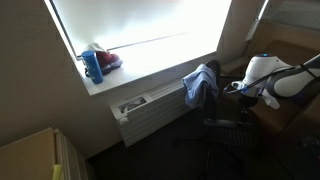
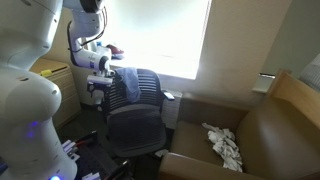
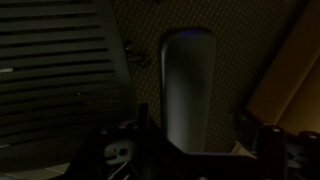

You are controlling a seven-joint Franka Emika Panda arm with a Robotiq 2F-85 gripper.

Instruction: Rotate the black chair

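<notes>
The black chair [image 2: 138, 112] stands by the window with a light blue-grey cloth [image 2: 126, 84] draped over its back; it also shows in an exterior view [image 1: 205, 90]. My gripper [image 2: 99, 86] is at the chair's side next to the cloth, and shows in an exterior view [image 1: 236, 88]. In the wrist view the gripper [image 3: 192, 116] is open. Its two dark fingers straddle the chair's grey armrest [image 3: 188, 80]. The left finger is close against the armrest and a gap shows on the right. The picture is very dark.
A brown armchair [image 2: 270, 125] with a white crumpled cloth [image 2: 225, 146] stands beside the black chair. A radiator [image 1: 150, 108] sits under the bright window. A blue bottle [image 1: 93, 66] and a red object stand on the sill. The robot's white base [image 2: 25, 100] fills one side.
</notes>
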